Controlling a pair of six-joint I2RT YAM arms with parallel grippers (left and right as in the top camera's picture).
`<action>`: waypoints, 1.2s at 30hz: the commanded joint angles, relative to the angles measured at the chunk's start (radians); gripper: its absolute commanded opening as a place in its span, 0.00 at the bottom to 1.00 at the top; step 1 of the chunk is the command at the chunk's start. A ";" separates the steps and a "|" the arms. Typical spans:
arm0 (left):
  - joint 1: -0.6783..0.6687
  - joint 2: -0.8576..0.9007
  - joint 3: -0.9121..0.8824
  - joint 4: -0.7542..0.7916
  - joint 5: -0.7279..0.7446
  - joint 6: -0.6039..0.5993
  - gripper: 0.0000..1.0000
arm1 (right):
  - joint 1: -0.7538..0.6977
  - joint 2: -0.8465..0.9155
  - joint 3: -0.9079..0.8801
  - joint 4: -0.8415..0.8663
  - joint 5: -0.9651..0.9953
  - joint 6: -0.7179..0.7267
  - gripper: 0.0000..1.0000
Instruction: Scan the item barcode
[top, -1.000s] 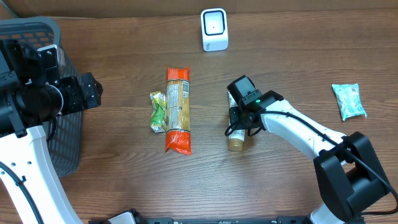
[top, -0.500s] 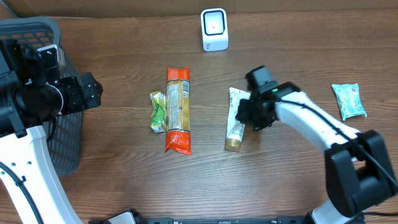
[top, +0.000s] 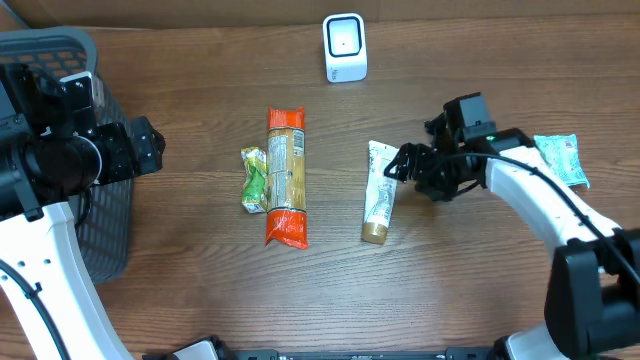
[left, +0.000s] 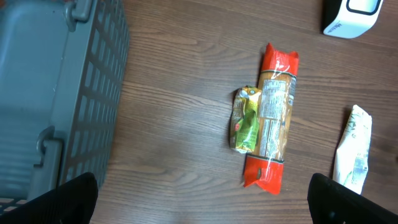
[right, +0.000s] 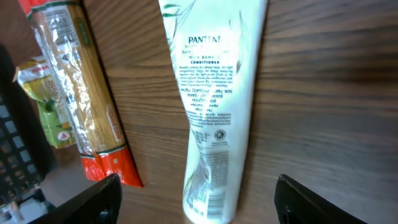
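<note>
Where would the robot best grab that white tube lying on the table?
Probably around the middle of the white tube, coming straight down from above with the jaws across its narrow width. It lies flat, with bare table on both long sides, and the open right gripper sits just beside it.

Matt wood table (top: 200, 290), glossy plastic tube (top: 379, 197)
</note>
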 joint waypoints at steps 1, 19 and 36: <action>0.004 0.004 0.006 -0.002 0.009 0.019 0.99 | 0.012 0.032 -0.050 0.038 -0.057 -0.003 0.79; 0.004 0.005 0.006 -0.002 0.009 0.019 1.00 | -0.029 0.035 -0.014 -0.153 -0.005 -0.124 0.69; 0.003 0.005 0.006 -0.002 0.009 0.019 1.00 | 0.077 0.039 -0.017 -0.277 0.345 0.081 0.66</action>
